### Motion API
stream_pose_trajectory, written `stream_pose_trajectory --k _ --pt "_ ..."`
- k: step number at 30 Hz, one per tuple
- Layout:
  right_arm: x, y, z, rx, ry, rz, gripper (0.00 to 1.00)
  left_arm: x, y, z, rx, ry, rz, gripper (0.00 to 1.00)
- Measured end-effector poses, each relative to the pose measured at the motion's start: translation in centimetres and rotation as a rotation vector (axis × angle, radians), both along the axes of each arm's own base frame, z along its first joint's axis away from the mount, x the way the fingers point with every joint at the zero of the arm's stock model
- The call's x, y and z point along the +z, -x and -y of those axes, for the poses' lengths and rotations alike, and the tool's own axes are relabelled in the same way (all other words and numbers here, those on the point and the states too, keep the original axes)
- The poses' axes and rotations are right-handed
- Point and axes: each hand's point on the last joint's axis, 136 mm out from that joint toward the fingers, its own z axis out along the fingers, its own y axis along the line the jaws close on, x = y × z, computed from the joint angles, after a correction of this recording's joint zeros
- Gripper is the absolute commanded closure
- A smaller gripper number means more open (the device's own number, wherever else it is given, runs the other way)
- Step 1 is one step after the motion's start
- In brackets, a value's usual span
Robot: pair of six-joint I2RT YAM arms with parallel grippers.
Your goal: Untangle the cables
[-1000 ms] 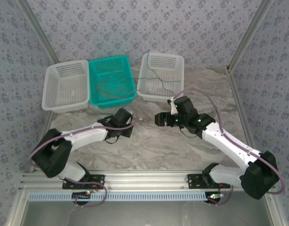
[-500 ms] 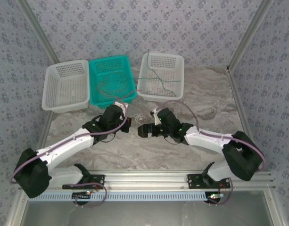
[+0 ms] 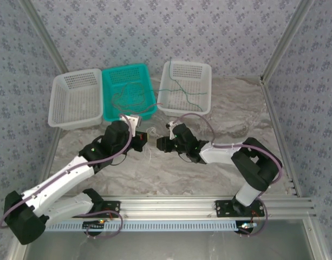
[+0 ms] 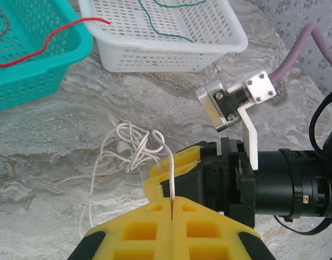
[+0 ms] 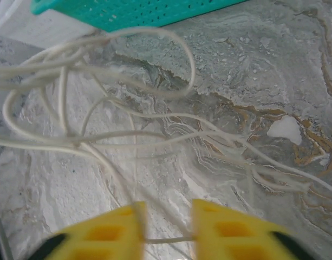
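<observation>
A tangle of white cables [image 4: 134, 145] hangs above the marble table between both grippers. My left gripper [image 4: 171, 205] is shut on one white cable end, which stands up from its closed yellow fingers. My right gripper [image 3: 159, 143] faces it from the right, almost touching. In the right wrist view its blurred yellow jaws stand apart [image 5: 167, 219], with a white strand [image 5: 166, 239] crossing the gap and the white loops [image 5: 101, 132] just ahead. Red and green cables [image 3: 128, 97] lie in the teal basket [image 3: 108, 82]. A green cable [image 3: 184, 92] lies in the right white basket [image 3: 204, 67].
A second white basket [image 3: 56, 86] stands left of the teal one. The three baskets line the far side of the table. A red cable end [image 4: 73, 24] hangs over the teal basket's rim. Patterned walls enclose the table on three sides.
The left gripper has risen, and the right arm has reached inward. The right gripper has moved left to the white tangle, and the two grippers now meet at mid-table.
</observation>
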Motion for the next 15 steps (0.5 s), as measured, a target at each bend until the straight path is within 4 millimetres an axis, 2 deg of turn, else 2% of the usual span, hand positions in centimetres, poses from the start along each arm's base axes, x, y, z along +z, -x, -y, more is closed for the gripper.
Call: stream_pose_trajectory --k 3,5,10,15 --pt "0.4 -0.4 0.9 -0.031 0.012 0.007 1.00 0.8 0.2 -1.0 0.032 0.003 0.022 1.00" --pt "0.7 -1.0 2.2 -0.068 0.021 0.012 1.00 1.3 0.3 -1.7 0.053 0.005 0.030 1.00" --pt "0.5 -3.0 7.7 -0.214 0.067 -0.002 1.00 2.4 0.2 -3.2 0.102 0.015 0.053 1.00" --pt "-1.8 -3.8 14.0 -0.360 0.121 -0.074 1.00 2.4 0.1 -4.1 0.131 0.008 0.052 1.00"
